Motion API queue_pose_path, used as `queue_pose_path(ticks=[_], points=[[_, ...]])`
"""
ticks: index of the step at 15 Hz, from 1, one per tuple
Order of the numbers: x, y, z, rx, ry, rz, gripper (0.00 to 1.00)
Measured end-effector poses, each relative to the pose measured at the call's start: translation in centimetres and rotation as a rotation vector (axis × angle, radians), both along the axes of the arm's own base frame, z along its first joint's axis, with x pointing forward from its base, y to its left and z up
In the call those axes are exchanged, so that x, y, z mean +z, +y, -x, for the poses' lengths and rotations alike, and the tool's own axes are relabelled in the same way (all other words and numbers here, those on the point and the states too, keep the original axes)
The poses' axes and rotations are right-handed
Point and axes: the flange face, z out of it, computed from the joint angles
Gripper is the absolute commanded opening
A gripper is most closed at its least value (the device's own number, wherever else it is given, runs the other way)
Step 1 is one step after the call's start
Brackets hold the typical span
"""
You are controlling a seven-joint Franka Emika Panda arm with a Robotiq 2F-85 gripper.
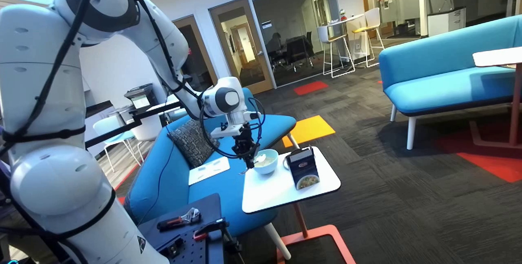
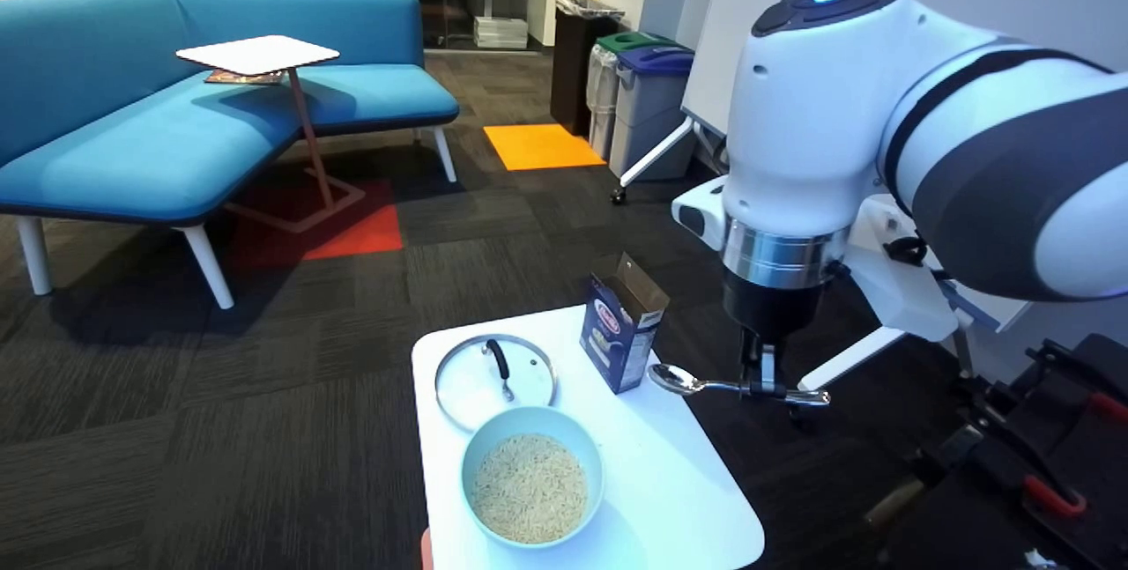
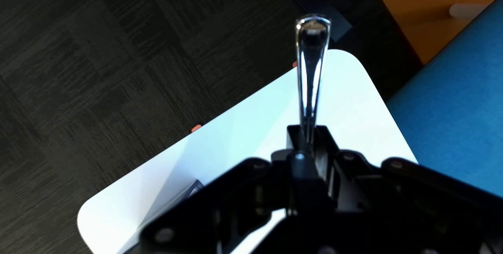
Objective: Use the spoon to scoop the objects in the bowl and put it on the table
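Note:
My gripper (image 2: pixel 765 383) is shut on the handle of a silver spoon (image 2: pixel 676 379) and holds it roughly level, in the air beside the white table (image 2: pixel 679 499). The spoon's bowl end points toward the table side; I see no rice in it. In the wrist view the gripper (image 3: pixel 308 140) pinches the spoon's handle (image 3: pixel 312 61), with the table (image 3: pixel 353 89) below. The pale blue-green bowl (image 2: pixel 577 436) stands upright on the table, holding rice (image 2: pixel 529 489). The bowl (image 1: pixel 267 169) also shows in an exterior view, just behind the gripper (image 1: pixel 249 164). The bowl is out of the wrist view.
A dark blue open box (image 2: pixel 615 332) stands on the table, beside a glass lid (image 2: pixel 463 385) with a black handle. A blue sofa (image 1: pixel 220 186) adjoins the table. A dark cart (image 1: pixel 208 207) with a wrench (image 1: pixel 191 216) and clamps stands near the arm's base.

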Motion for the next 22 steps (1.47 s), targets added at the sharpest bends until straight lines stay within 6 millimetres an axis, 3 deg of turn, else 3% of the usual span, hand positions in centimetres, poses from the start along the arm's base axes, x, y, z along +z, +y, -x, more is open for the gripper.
queue_pose_path(ticks=[6,13,16,19,20,22], points=[[0.6,1.3,-0.6,0.112,-0.021,0.050,0.03],[3.0,7.3,-3.8,0.410,0.087,0.185,0.03],[2.0,10.4,-5.3,0.549,0.158,0.179,0.03],[-0.3,12.8,-6.4,0.660,0.220,0.159,0.03],[-1.3,13.4,-6.7,0.689,0.238,0.149,0.10],[-2.6,13.5,-6.8,0.691,0.253,0.146,0.10]])
